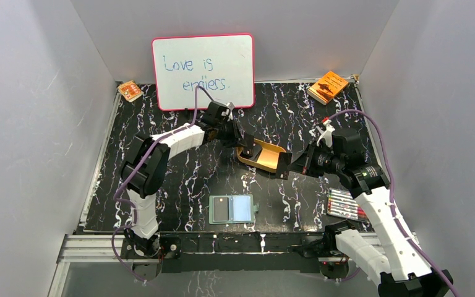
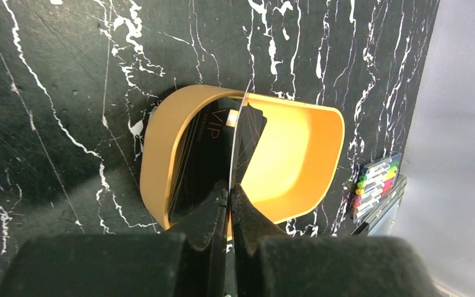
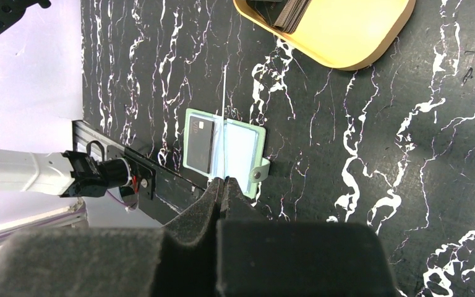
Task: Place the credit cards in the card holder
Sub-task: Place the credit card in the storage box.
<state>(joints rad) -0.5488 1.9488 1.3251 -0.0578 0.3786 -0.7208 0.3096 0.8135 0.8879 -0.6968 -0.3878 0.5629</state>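
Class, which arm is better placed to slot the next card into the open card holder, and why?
Probably the right. The right gripper is shut on a thin card, with the card holder straight ahead. The left gripper pinches a second card at the tray.

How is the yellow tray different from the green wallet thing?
The tray is tan-gold; the card holder is sage green, pale blue inside. The tray is a rounded dish with a raised rim; the card holder lies flat, opened like a book. The tray holds a stack of dark credit cards; the card holder shows one credit card. Both sit on the black marble table.
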